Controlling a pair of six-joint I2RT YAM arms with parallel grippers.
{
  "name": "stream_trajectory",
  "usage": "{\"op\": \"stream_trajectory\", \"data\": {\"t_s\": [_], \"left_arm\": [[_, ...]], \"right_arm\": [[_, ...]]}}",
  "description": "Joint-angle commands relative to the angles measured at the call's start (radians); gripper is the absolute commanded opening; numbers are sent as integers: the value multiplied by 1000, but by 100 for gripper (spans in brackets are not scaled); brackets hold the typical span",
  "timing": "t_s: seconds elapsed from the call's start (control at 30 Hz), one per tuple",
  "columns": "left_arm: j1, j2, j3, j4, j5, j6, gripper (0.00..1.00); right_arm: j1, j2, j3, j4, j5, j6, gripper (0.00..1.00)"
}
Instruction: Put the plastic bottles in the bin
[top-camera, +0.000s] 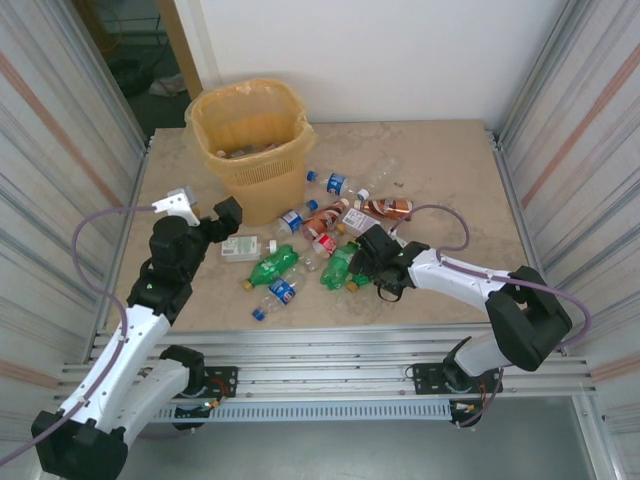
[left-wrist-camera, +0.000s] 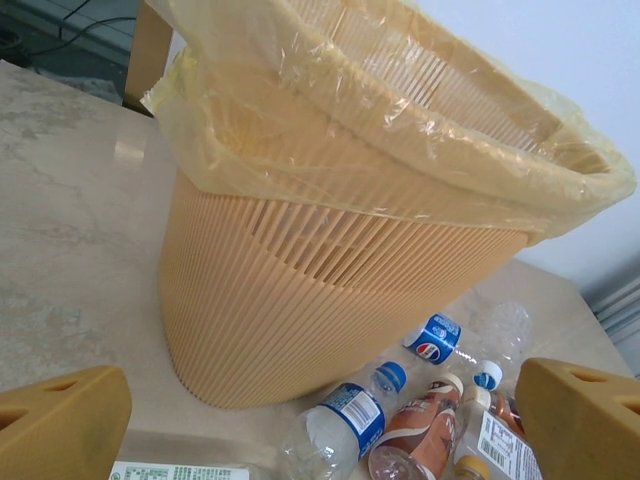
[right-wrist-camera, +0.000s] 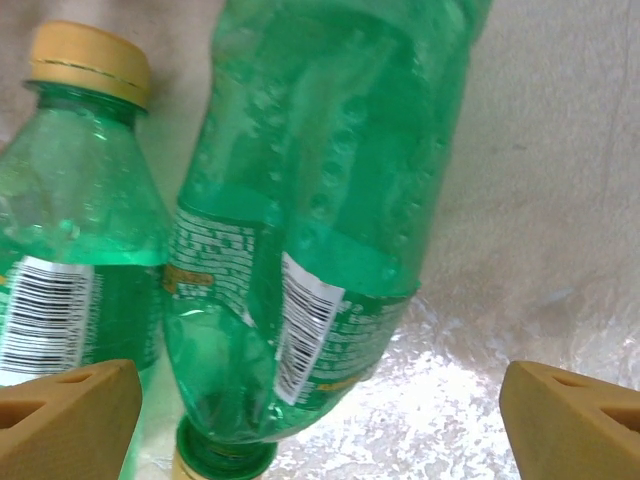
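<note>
Two green bottles (right-wrist-camera: 300, 230) under open right hand (right-wrist-camera: 320, 422), open left hand (left-wrist-camera: 320, 420) facing bin (left-wrist-camera: 330, 300)

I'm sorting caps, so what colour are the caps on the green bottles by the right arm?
Yellow caps; the right wrist view shows them best.

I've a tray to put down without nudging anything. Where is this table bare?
Bare: the far right corner of the beige tabletop, beyond the scattered plastic bottles toward the right wall; also the near-edge strip in front of them. Crowded: from the yellow-orange latticed bin to the right gripper.
</note>
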Motion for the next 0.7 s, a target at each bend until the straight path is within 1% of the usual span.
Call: {"op": "stream_trajectory", "data": {"t_s": [0.0,0.5,0.67], "left_arm": [[8,-18,-9,38,-22,-22,99],[10,39,6,54,8,-33,99],[10,53,9,60,17,-36,99]], "right_arm": [[9,8,-17,-1,-7,32,89],[44,73,-9,11,-52,14,84],[44,92,-5,-6,-41,15,82]]}}
